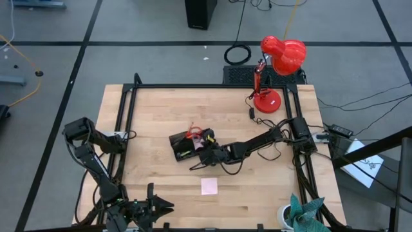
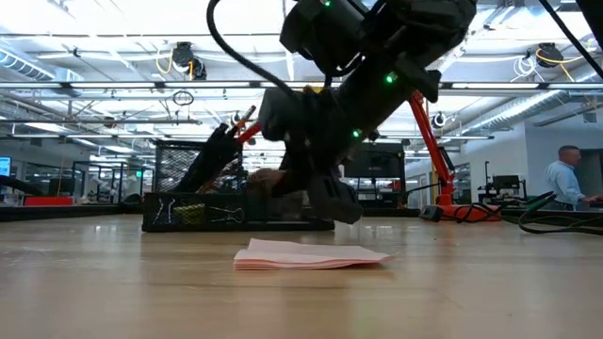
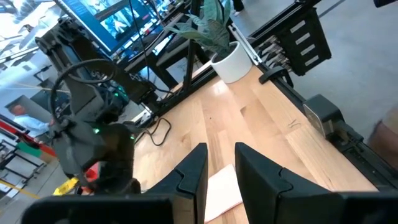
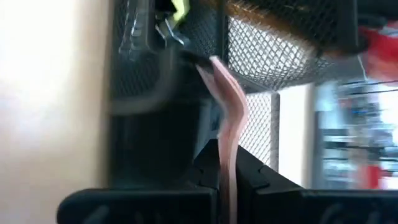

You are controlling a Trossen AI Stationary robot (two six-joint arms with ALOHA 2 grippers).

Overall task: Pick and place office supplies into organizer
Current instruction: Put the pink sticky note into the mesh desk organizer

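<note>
The black mesh organizer [image 1: 183, 145] stands mid-table, with red-handled scissors [image 1: 194, 134] sticking up from it and a yellow-green piece [image 1: 185, 153] in its near part. My right gripper [image 1: 206, 154] is at its right side, shut on a pale pink wad of note sheets [image 4: 229, 118] whose free end reaches the organizer's mesh wall [image 4: 261, 56]. A pink note pad [image 1: 209, 186] lies flat on the table nearer the front edge. My left gripper [image 3: 221, 168] hovers open near the front left, pointing toward that pad [image 3: 225, 190] without touching it. My right gripper pinches the pink sheets by their near edge [image 4: 227, 163] between its two fingers [image 4: 208, 168]. The thin stack runs out from the fingertips, bows sideways, and its far end [image 4: 211, 63] lies against the organizer; it is clear of the table.
A red desk lamp [image 1: 280, 61] stands at the table's far right corner, with a cable beside it. A potted plant [image 1: 301, 216] sits at the near right corner. Bare wood lies around the flat pad [image 2: 311, 254]. A person [image 2: 568, 174] stands far off in the room.
</note>
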